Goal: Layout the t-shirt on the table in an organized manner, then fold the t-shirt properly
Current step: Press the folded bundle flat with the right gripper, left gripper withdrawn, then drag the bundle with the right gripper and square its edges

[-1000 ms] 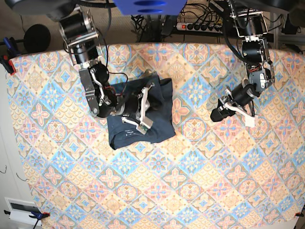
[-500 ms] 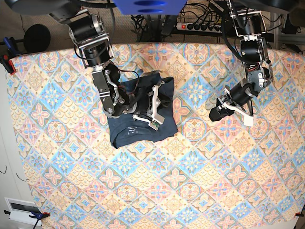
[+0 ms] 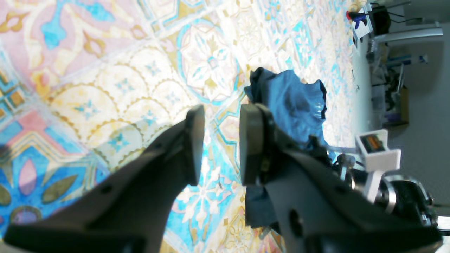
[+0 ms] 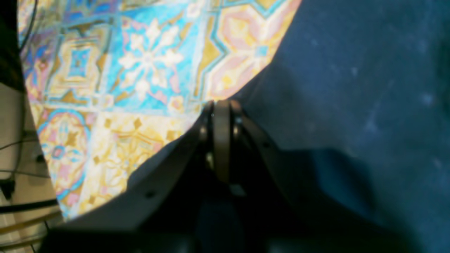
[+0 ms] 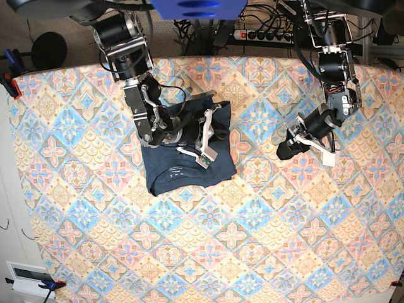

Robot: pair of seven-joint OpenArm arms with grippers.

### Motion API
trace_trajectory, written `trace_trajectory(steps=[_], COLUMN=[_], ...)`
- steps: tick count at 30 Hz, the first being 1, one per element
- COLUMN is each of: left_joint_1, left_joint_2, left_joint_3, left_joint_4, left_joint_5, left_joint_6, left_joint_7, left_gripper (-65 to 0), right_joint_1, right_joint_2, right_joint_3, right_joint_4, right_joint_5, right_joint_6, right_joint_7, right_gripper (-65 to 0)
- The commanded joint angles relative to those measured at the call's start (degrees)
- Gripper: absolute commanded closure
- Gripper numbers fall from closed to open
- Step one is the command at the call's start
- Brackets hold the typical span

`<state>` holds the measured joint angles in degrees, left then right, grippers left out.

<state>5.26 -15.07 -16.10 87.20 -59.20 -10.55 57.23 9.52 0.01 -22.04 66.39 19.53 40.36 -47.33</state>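
In the base view the t-shirt [image 5: 189,158] lies on the surface [image 5: 208,252] in its upper-left part, well in from every edge, with the right arm reaching over it from the far edge so that the right pincer [image 5: 222,135] sits at the shirt's right-hand side. The left pincer [image 5: 282,150] is over the surface to the right of the shirt, well apart from it, and is clear of the surface. A power strip [image 5: 265,35] lies behind the far edge, and clamps [image 5: 11,76] sit at the far-left corner.
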Motion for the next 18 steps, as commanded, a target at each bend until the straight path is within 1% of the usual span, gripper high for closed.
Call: trace_trajectory(steps=[1,3,5,8,10,12,18], left_joint_1=[-0.7,-0.7,-0.7,-0.7,-0.7,-0.7,-0.8], left_joint_2=[-0.6,-0.6,-0.6,-0.5,-0.5,-0.5,-0.5], left_joint_3=[-0.2,-0.2,-0.2,-0.2,-0.2,-0.1,-0.1], left_joint_4=[1.0,1.0,1.0,1.0,1.0,1.0,1.0], left_joint_5=[-1.2,-1.2,-1.2,-1.2,-1.2,-1.2,-1.2], left_joint_6=[-0.7,-0.7,-0.7,-0.8,-0.8,-0.8,-0.8], left_joint_7=[-0.7,-0.7,-0.7,-0.7,-0.7,-0.7,-0.7], left_gripper=[-15.8,-15.8,-15.8,-15.8,-15.8,-15.8,-15.8], right_joint_1=[-0.5,-0.5,-1.0,-2.1,-2.1,-2.1,-0.7], right_joint_2=[1.3,1.7,2.0,4.0,4.9,6.7,11.7], right_joint_3=[1.4,4.8,8.3,11.4,12.9,14.3,14.7], right_joint_4=[-0.5,-0.5,-0.5,-0.5,-0.5,-0.5,-0.5], right_joint_5=[-6.3,-8.8,-9.7,-9.7,-9.7,-9.7,-9.7], right_joint_6=[-0.4,-0.4,-0.4,-0.4,-0.4,-0.4,-0.4], right_joint_7=[-6.0,-5.0,-4.8,-4.6,-4.5,-4.1,-2.5], right_gripper=[0.0,0.0,0.0,0.0,0.0,0.0,0.0])
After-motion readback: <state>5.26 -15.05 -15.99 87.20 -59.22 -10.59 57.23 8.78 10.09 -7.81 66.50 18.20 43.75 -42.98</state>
